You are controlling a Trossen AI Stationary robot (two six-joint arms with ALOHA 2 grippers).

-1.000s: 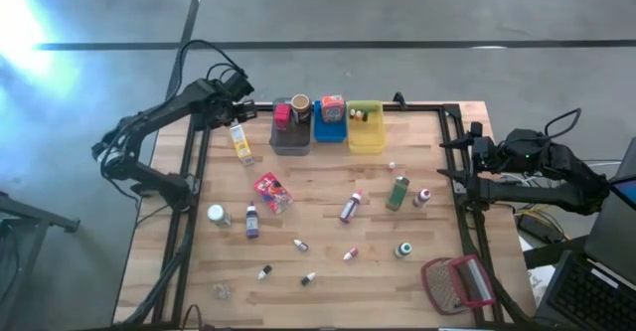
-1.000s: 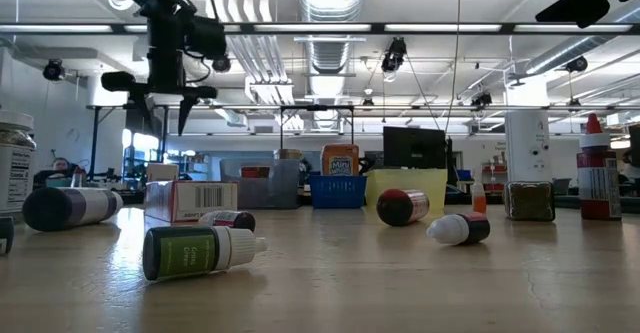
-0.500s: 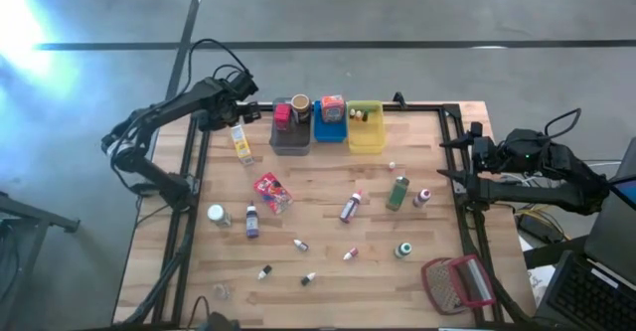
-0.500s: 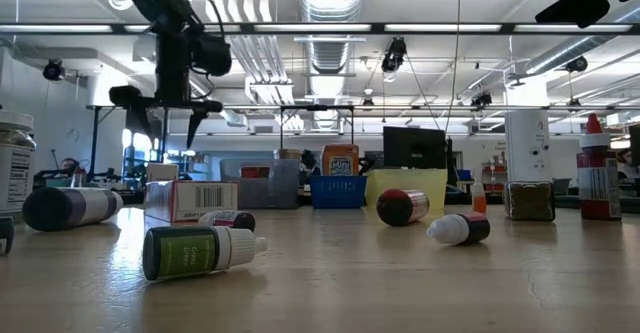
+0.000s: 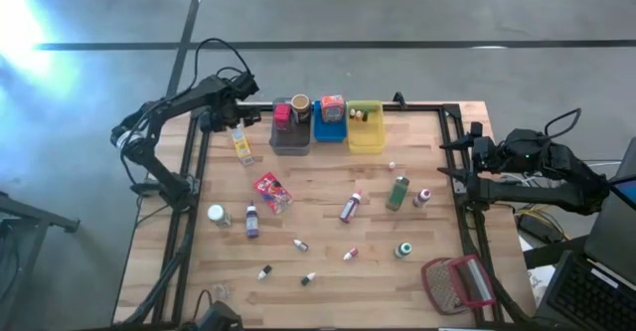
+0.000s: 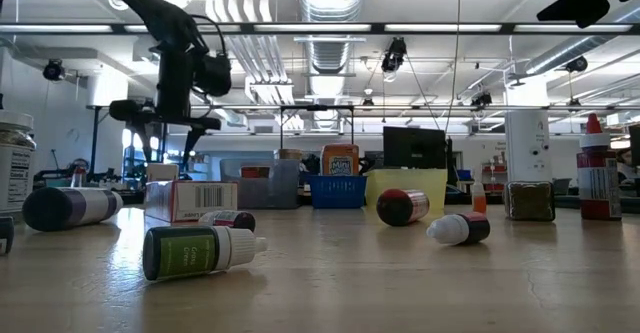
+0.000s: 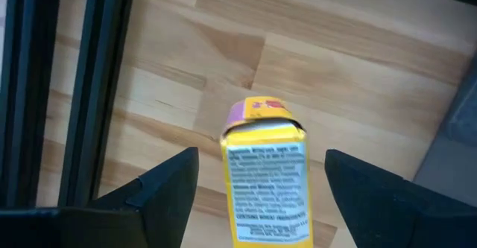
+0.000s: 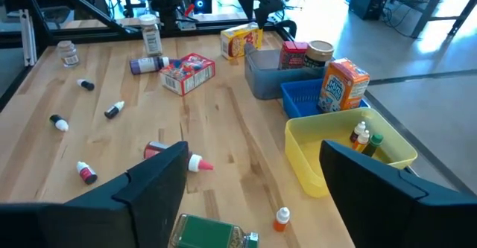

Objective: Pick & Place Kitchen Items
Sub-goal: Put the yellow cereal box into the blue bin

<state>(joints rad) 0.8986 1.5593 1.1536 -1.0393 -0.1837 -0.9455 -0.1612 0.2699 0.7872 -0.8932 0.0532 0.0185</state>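
We are seeing bare table between the bins and the scattered bottles, giving open passage.

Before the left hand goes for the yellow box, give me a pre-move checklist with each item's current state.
1. Left hand lined up over the yellow box: ok, the box sits between the fingers in the left wrist view.
2. Left hand open: ok, its fingers stand apart on either side of the box.
3. Box free of neighbours: ok, it lies apart from the grey bin.
4. Hand already touching the box: no.
5. Right hand out of the way: ok, it waits at the table's right edge.
6. Room in the grey bin: cannot tell; a red box and a jar already sit in it.
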